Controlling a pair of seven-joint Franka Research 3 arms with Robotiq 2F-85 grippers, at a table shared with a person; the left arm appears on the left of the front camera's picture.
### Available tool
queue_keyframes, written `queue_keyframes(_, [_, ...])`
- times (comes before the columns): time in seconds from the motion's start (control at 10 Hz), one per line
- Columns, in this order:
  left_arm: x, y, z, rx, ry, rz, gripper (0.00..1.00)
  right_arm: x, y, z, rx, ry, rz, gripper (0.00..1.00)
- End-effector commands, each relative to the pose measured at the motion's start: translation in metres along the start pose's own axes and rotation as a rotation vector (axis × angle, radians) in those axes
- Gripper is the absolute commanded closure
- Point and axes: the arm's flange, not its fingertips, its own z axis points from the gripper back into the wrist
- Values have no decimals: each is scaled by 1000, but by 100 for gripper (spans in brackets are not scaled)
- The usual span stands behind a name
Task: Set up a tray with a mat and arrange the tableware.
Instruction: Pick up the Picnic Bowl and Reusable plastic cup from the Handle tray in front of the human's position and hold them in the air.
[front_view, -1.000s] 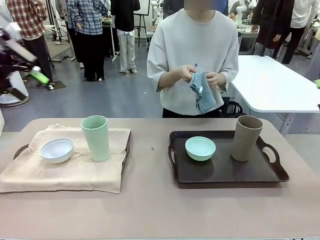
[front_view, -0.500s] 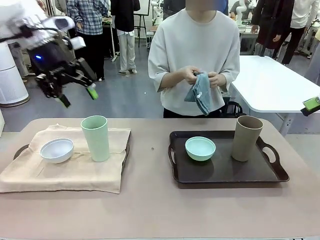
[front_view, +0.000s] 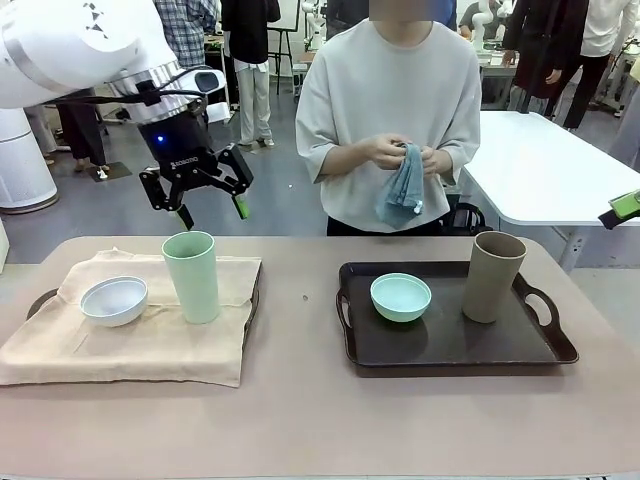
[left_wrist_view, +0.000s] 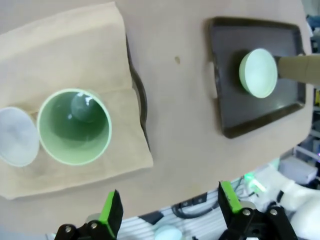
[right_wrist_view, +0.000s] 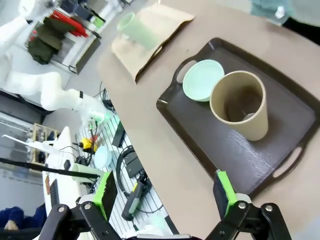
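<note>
Pale green cup (front_view: 191, 276), tall, handleless, upright on beige mat (front_view: 150, 345), under left gripper (front_view: 213, 213), jaws apart

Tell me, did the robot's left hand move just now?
Yes. In the front view the left hand swung right from the picture's left edge and now hangs open above the pale green cup.

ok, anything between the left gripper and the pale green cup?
Nothing visible. The left gripper hangs open above the pale green cup, with only air between them. The white bowl sits beside the cup on the mat, apart from it.
</note>
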Motion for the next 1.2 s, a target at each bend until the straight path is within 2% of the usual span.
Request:
queue_keyframes(0.0, [-3,1,0,3,22,-6,0,-1,1,-1,-7,21,4,0])
queue_keyframes(0.4, [-1,1,-1,0,10,-1,0,1,0,-1,-1,5,1,0])
queue_keyframes(0.5, [13,-26,-10,-18,7,-57,0,10,-14,-5,-43,-15,216,0])
queue_keyframes(0.6, [27,-56,-16,-21,16,-110,0,13,-28,-10,-143,7,373,0])
queue_keyframes(0.8, [46,-112,-30,18,21,-199,0,7,-55,-20,-270,18,554,0])
queue_keyframes(0.9, [50,-135,-38,31,31,-227,0,1,-63,-25,-262,21,671,0])
queue_keyframes(1.1, [67,-175,-62,44,28,-256,0,-6,-79,-32,-195,62,761,0])
